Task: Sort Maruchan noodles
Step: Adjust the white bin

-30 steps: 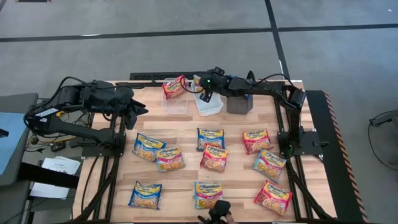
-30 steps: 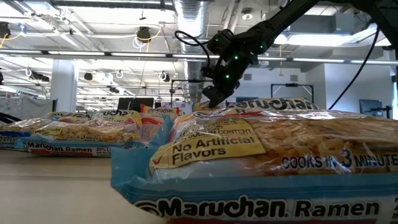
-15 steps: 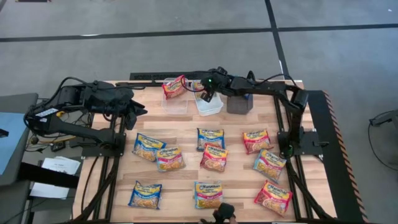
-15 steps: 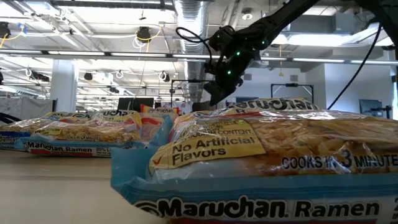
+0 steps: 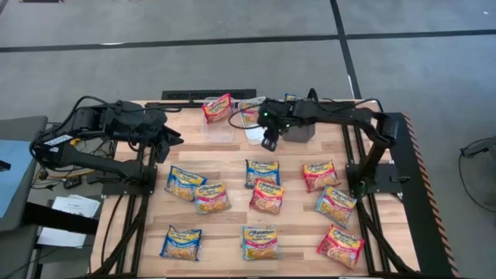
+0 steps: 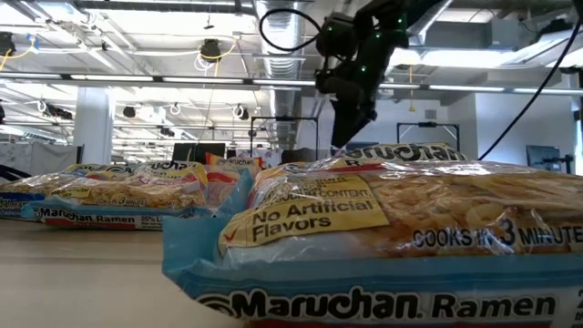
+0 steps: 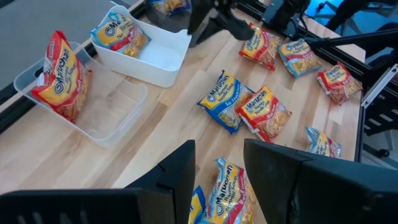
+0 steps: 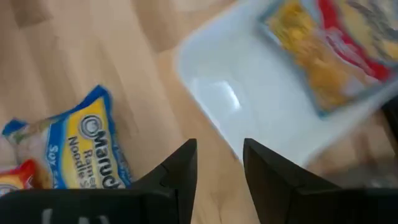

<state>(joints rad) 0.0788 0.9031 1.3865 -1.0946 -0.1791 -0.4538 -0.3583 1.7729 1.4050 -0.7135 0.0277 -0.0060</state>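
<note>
Several Maruchan noodle packets lie flat on the wooden table (image 5: pixel 232 159), among them a blue and yellow one (image 5: pixel 263 172) and a red one (image 5: pixel 266 196). A red packet (image 5: pixel 217 107) leans in the clear bin (image 5: pixel 221 130). A blue and yellow packet (image 8: pixel 329 50) lies in the white bin (image 5: pixel 260 132). My right gripper (image 5: pixel 269 141) hangs open just near of the white bin, holding nothing, fingers slanting down. My left gripper (image 5: pixel 167 139) stands open over the table's far left, also with nothing in it.
A dark bin (image 5: pixel 298 128) stands right of the white bin at the far edge. Bare wood lies between the bins and the far row of packets. In the low view one packet (image 6: pixel 383 246) fills the foreground.
My right gripper has drawn back from above the white bin toward the table's near edge and tipped its fingers further down. The blue and yellow packet stays in the white bin.
</note>
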